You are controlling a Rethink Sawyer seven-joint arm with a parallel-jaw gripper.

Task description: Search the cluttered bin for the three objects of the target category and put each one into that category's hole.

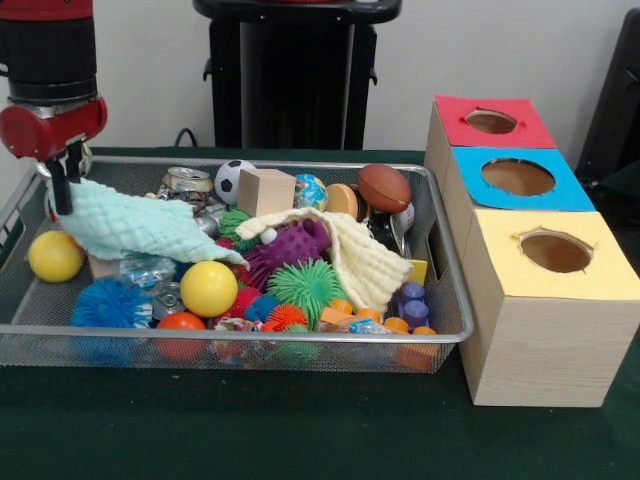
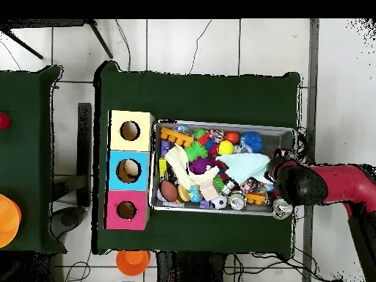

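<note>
The gripper point(image 1: 64, 178) hangs over the left end of the bin point(image 1: 452, 330) in the front view, its fingers pinched on a corner of the pale mint cloth point(image 1: 135, 228) — the rest drapes over the toys. The bin sits on the green table, just beside the three-holed boxes (red, blue, yellow) point(image 1: 545, 330).

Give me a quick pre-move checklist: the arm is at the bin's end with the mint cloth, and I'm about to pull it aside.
1. Pincer on the mint cloth: ok, shut on its corner.
2. Cloth clear of toys: not ok, it drapes over clutter beside the yellow ball.
3. Cream cloth removed: not ok, covers toys near the purple spiky ball.
4. Box holes unobstructed: ok.
5. Bin flat on table: ok.
6. Target objects located: cannot tell.
</note>
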